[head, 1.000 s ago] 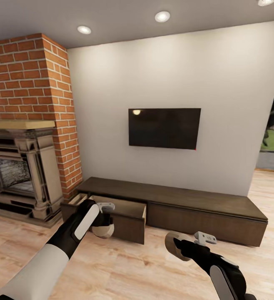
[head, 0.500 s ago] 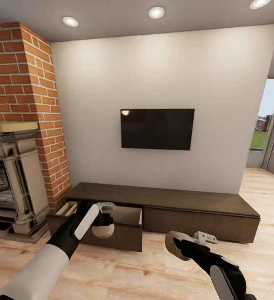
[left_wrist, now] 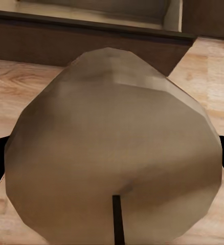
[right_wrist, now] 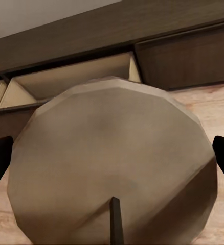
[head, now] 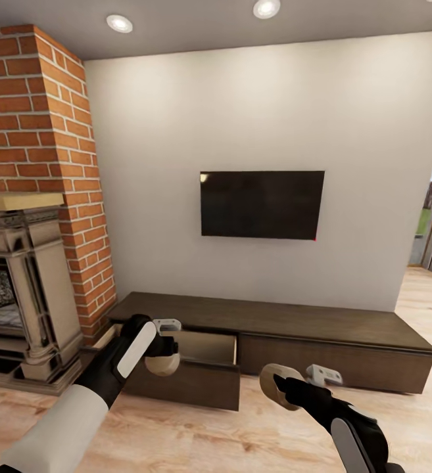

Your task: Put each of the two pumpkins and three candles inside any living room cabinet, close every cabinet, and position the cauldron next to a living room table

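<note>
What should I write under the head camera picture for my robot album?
Each hand, left and right, carries a stubby beige candle toward the long dark-brown cabinet's open drawer.

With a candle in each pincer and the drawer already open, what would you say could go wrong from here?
1. The left pincer holds its candle at the open drawer, seemingly nearer its front panel than its middle; released there, it might drop onto the floor.
2. The right pincer's candle hangs over bare floor, so a slip could send it rolling.
3. In both wrist views the candles block most of the picture, so aiming may suffer.
</note>
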Available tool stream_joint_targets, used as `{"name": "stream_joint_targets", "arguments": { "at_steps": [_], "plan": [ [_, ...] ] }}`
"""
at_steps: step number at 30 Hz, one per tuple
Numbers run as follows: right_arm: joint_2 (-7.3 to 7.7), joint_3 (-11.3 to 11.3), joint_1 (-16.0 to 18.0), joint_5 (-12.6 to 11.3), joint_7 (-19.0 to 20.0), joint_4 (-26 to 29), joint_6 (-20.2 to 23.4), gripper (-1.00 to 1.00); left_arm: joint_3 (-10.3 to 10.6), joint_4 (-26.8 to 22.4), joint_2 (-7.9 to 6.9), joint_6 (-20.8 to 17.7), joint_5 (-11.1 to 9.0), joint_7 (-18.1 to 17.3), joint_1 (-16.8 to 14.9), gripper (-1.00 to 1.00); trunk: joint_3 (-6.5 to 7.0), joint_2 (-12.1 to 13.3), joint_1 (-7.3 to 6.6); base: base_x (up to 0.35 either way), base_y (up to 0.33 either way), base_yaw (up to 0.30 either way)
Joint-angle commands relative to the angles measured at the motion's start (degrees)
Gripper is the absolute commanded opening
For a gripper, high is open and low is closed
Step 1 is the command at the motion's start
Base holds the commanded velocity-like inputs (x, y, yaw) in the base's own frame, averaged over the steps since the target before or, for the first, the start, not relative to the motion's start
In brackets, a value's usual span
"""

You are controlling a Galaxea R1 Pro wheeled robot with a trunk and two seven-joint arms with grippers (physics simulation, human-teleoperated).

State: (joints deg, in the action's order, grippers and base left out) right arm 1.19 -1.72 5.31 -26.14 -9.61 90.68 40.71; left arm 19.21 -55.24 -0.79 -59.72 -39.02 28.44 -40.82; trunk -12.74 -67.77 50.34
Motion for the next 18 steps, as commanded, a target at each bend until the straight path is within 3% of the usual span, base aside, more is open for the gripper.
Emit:
{"name": "stream_joint_targets", "arguments": {
  "at_steps": [1,18],
  "plan": [
    [0.04,-0.09,0.06,-0.66,-0.60,0.09,0.18,-1.00,0.21,-0.06,-0.08,-0.05,-0.53,0.56,-0.06,-1.00,-0.08,-0.06,0.03,0.227,0.262,0.000],
    [0.03,0.30,0.11,-1.22,-0.77,-0.30,0.52,-1.00,0.29,0.46,0.00,-0.05,-0.53,0.50,-0.06,-1.00,-0.08,-0.06,0.03,0.227,0.262,0.000]
  ]
}}
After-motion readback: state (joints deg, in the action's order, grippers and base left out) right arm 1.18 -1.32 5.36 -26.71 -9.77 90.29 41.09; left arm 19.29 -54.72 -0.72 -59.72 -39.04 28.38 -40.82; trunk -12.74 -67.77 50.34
